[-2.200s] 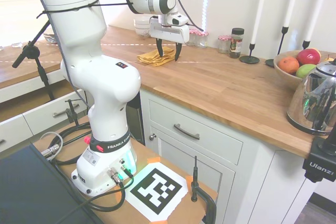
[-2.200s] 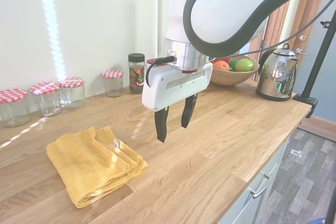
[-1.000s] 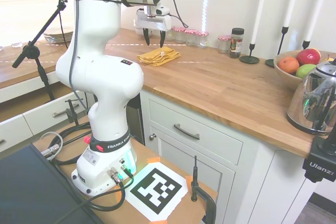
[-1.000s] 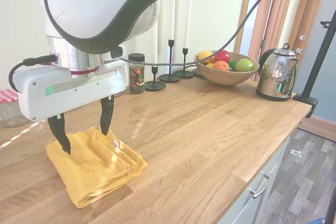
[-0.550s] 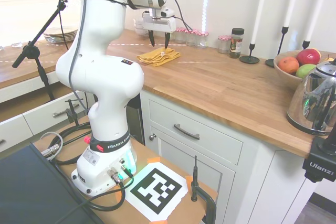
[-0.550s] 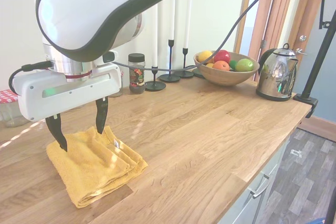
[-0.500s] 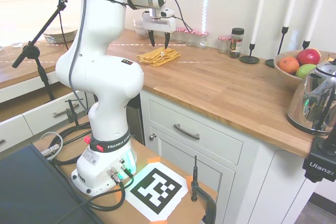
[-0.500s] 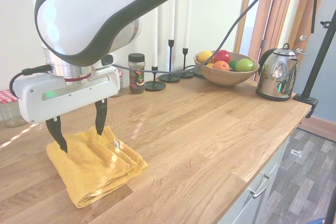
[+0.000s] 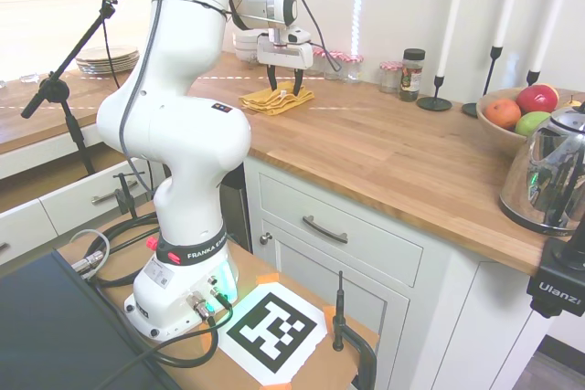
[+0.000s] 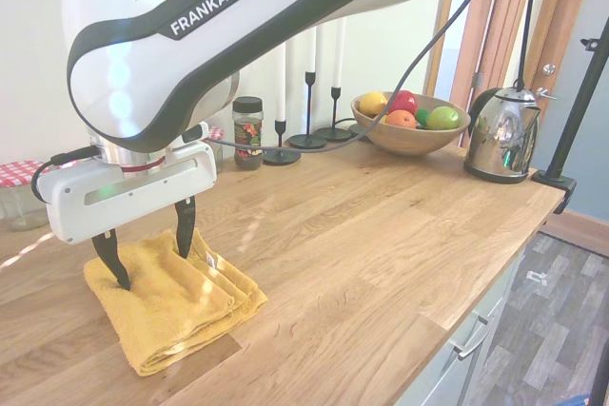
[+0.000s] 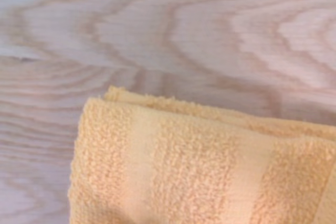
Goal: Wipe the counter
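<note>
Counter (image 10: 381, 225) of warm-brown planks runs long over white cabinets, and the gripper (image 10: 149, 254) stands on it with fingers spread, tips down on a folded yellow towel (image 10: 166, 306). Check-lidded jars (image 10: 19, 192) line the wall behind; a fruit bowl (image 10: 409, 135) and kettle (image 10: 501, 132) sit close together.

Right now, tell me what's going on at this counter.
The white Franka arm has its gripper down on a folded yellow towel lying on the wooden counter. The fingers are open, straddling the towel's folded layers with the tips at or pressing into the cloth; nothing is clamped yet. The wrist view shows the towel's edge close below. No wiping has begun. The towel will probably be grasped next.
</note>
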